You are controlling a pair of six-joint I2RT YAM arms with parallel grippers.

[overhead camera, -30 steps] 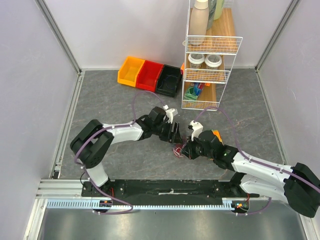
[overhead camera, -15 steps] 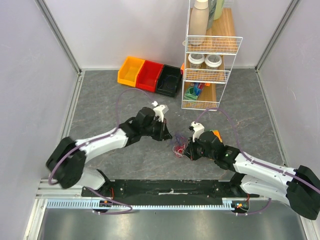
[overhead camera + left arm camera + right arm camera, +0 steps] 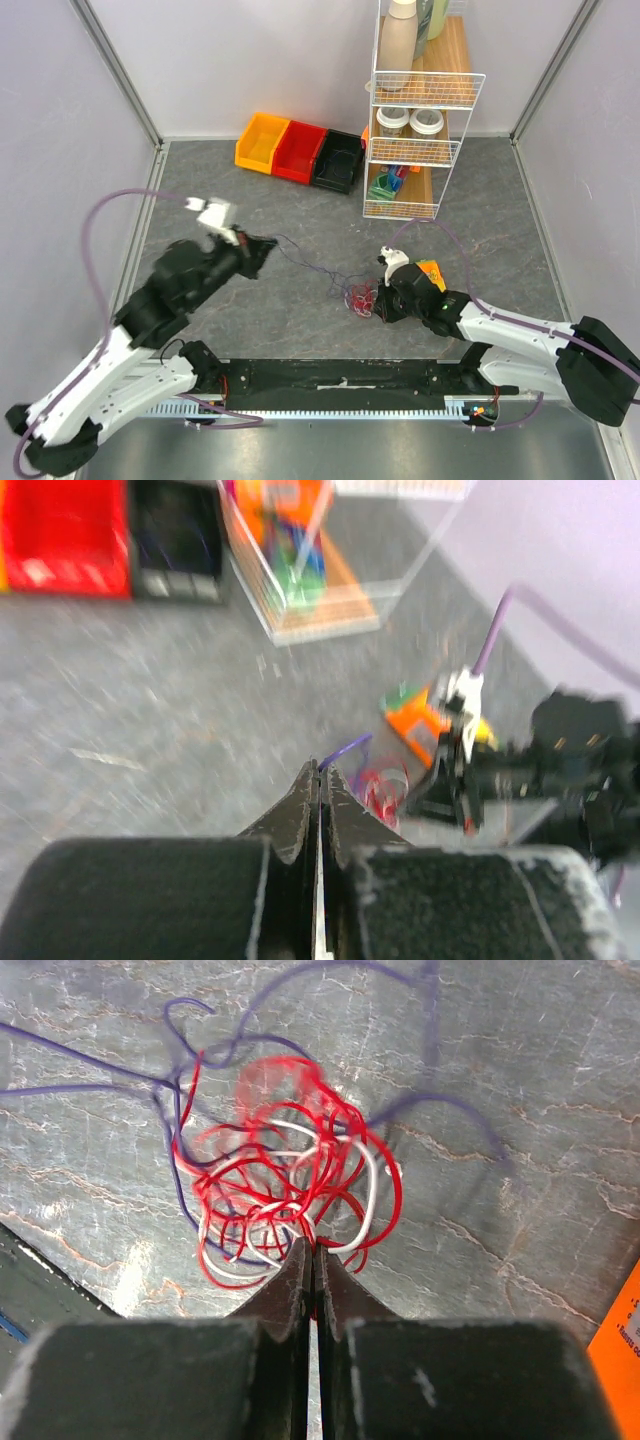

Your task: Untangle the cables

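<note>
Pinching a dark blue cable (image 3: 346, 748), the closed left gripper (image 3: 318, 780) is holding it stretched away from the red-and-white tangle (image 3: 290, 1180), which the closed right gripper (image 3: 310, 1255) is gripping on the tabletop (image 3: 250, 190). One strand is apparently coming free; the rest are lying knotted.

Table (image 3: 220, 190) centre: cable tangle (image 3: 358, 298), touching the right gripper (image 3: 378, 303) on its right | strand (image 3: 310, 265) runs from the tangle back-left to the left gripper (image 3: 265, 246) | rear: row of bins (image 3: 300, 152), wire rack (image 3: 425, 152) to their right | packet (image 3: 432, 270) just behind the right gripper
</note>
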